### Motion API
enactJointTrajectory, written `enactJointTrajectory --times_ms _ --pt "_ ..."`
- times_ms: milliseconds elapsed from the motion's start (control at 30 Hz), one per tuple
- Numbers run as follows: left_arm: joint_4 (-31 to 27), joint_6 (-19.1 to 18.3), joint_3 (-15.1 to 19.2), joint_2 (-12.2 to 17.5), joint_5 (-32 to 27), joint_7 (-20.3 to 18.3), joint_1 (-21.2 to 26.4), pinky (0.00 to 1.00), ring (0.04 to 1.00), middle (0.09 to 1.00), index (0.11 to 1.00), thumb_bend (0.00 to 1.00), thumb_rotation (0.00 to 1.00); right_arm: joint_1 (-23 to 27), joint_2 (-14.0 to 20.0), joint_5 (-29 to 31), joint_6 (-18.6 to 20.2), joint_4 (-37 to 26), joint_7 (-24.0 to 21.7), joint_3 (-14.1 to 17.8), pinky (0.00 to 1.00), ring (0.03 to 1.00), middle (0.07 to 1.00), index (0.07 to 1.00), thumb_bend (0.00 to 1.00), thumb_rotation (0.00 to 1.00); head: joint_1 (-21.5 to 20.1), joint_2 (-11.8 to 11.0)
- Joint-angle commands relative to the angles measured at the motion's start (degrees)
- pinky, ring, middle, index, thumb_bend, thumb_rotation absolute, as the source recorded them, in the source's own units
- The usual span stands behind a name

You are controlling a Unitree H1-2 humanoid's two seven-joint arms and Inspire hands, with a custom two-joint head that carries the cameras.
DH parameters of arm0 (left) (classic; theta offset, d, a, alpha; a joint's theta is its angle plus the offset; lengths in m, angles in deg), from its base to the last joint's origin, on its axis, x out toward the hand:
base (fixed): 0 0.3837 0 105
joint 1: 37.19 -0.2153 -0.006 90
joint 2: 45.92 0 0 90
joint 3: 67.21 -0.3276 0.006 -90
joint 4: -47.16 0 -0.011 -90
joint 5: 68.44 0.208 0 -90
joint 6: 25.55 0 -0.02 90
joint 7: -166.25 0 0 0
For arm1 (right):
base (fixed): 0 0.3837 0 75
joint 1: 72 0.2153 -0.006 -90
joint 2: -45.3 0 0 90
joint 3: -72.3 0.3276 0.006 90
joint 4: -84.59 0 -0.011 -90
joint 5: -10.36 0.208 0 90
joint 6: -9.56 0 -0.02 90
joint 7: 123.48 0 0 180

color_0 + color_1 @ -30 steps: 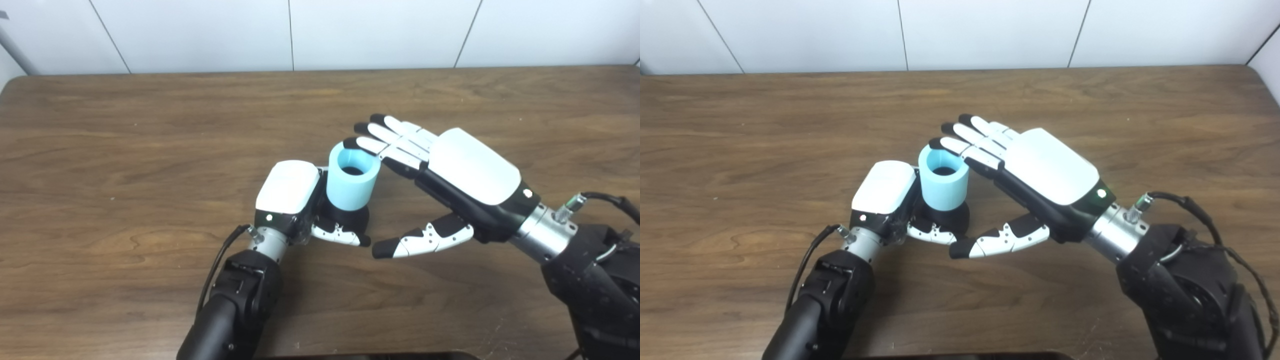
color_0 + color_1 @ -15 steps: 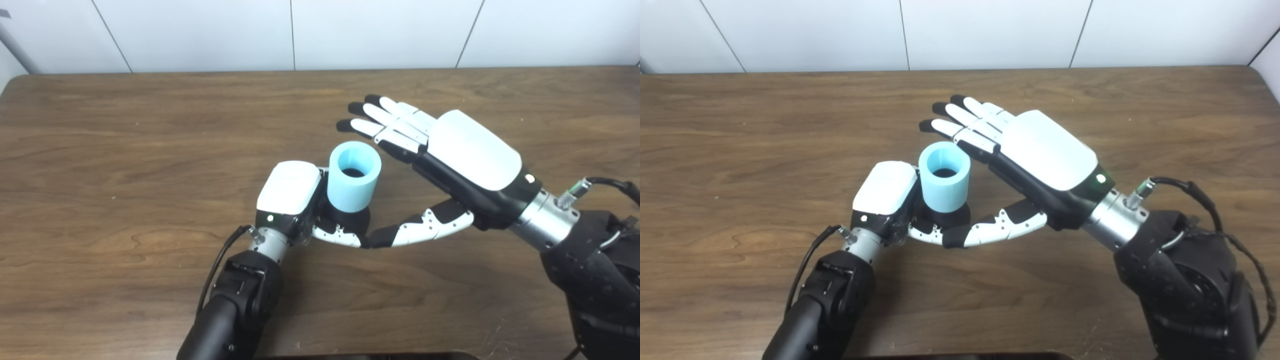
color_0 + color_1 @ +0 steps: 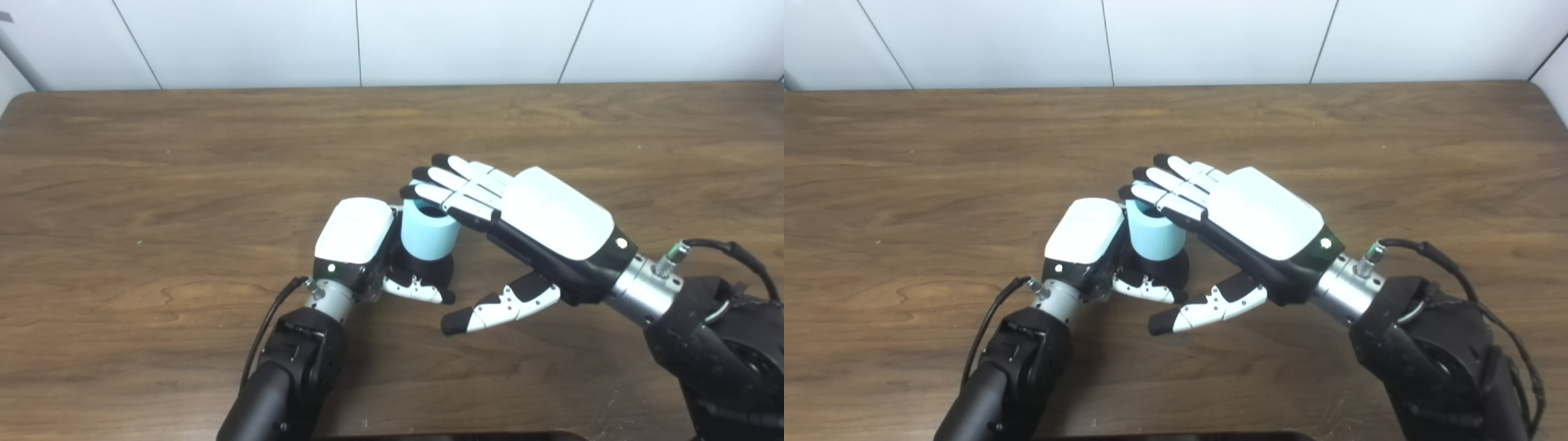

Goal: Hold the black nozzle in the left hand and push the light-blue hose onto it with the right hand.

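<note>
A short light-blue hose (image 3: 425,236) stands upright on the black nozzle (image 3: 429,269), whose base rests on the wooden table (image 3: 153,184). My left hand (image 3: 358,242) is shut on the nozzle, its thumb (image 3: 416,289) wrapped across the black base. My right hand (image 3: 527,220) is open and flat, its fingers (image 3: 447,184) lying over the hose's top rim and covering most of the opening. The right thumb (image 3: 496,306) sticks out below, clear of the nozzle. In the right eye view the same hose (image 3: 1153,236) shows under the right hand (image 3: 1249,220).
A white panelled wall (image 3: 392,37) runs behind the table's far edge. A grey pole (image 3: 21,64) leans at the far left corner. A dark edge (image 3: 441,436) shows at the bottom of the picture.
My right hand rose and drew back off the hose, then came down again with its fingers flat on the rim. The hose still stands about as tall above the nozzle. The left hand stayed put.
</note>
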Motion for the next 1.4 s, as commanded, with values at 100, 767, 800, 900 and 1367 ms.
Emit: enactJointTrajectory --times_ms 100,767,800,900,1367 --pt "-0.24 -0.50 -0.27 0.45 1.28 -1.40 -0.18 0.73 0.605 0.514 0.477 0.52 0.00 -0.50 0.67 -0.91 -3.08 0.45 1.79 0.24 0.93 1.000 0.969 0.914 0.59 0.90 -0.01 0.21" --pt "-0.98 -0.97 -0.35 0.24 1.83 -2.26 -0.27 0.76 0.628 0.520 0.474 0.52 0.00 -6.43 2.14 -2.13 -6.47 5.14 4.10 -2.31 0.94 0.999 0.946 0.878 0.59 0.87 -0.20 0.74" --pt "-1.02 -1.03 -0.33 0.20 1.88 -2.39 -0.28 0.76 0.628 0.523 0.472 0.52 0.00 -6.62 2.12 -2.20 -6.53 5.34 4.22 -2.51 0.94 0.996 0.945 0.876 0.59 0.87 -0.20 0.74" --pt "-1.25 -1.46 -0.27 0.04 2.26 -3.35 -0.22 0.77 0.633 0.529 0.468 0.52 0.00 -7.16 2.22 -2.67 -6.75 6.02 4.62 -3.16 0.93 0.987 0.941 0.870 0.60 0.85 -0.20 0.74" --pt "-1.58 -1.28 -0.15 0.03 2.94 -3.39 -0.28 0.76 0.626 0.506 0.479 0.52 0.00 -9.48 3.06 -3.64 -7.29 9.11 7.47 -5.53 0.91 0.983 0.931 0.873 0.60 0.86 -0.46 1.29"
